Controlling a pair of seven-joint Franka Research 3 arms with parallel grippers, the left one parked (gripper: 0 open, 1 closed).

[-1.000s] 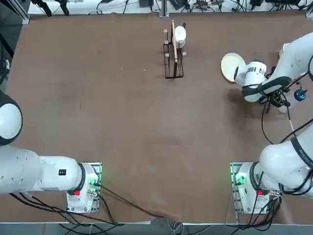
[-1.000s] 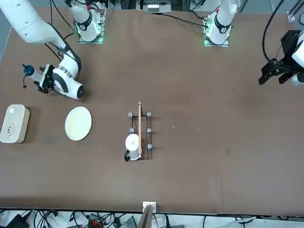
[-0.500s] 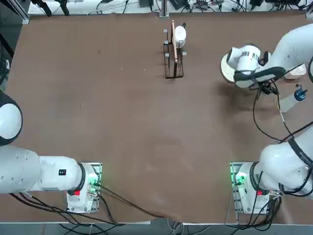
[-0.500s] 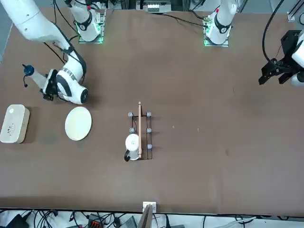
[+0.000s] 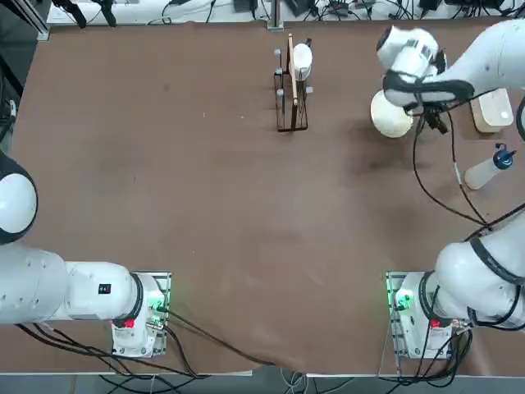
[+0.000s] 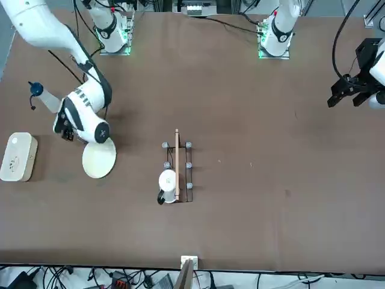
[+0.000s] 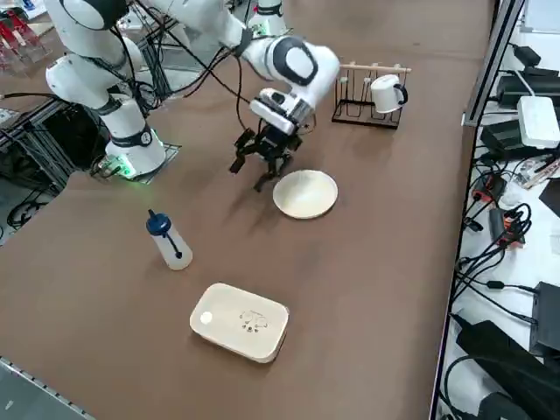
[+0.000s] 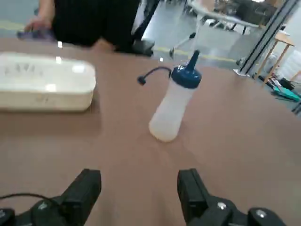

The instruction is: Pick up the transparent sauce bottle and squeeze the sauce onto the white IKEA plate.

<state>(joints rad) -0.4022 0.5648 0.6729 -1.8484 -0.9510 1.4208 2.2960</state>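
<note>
Observed: over the last second my right gripper point(image 8: 139, 186) has drawn away from the transparent sauce bottle point(image 5: 482, 171) and swung toward the white plate point(image 7: 305, 193), and it now hangs just beside the plate's rim with its fingers spread and nothing between them. The bottle stands upright on the table, blue cap on, well apart from the arm, at about 4 o'clock from the plate in the top view. I see no sauce on the plate, so I judge nothing can be squeezed until the bottle is gripped.
</note>
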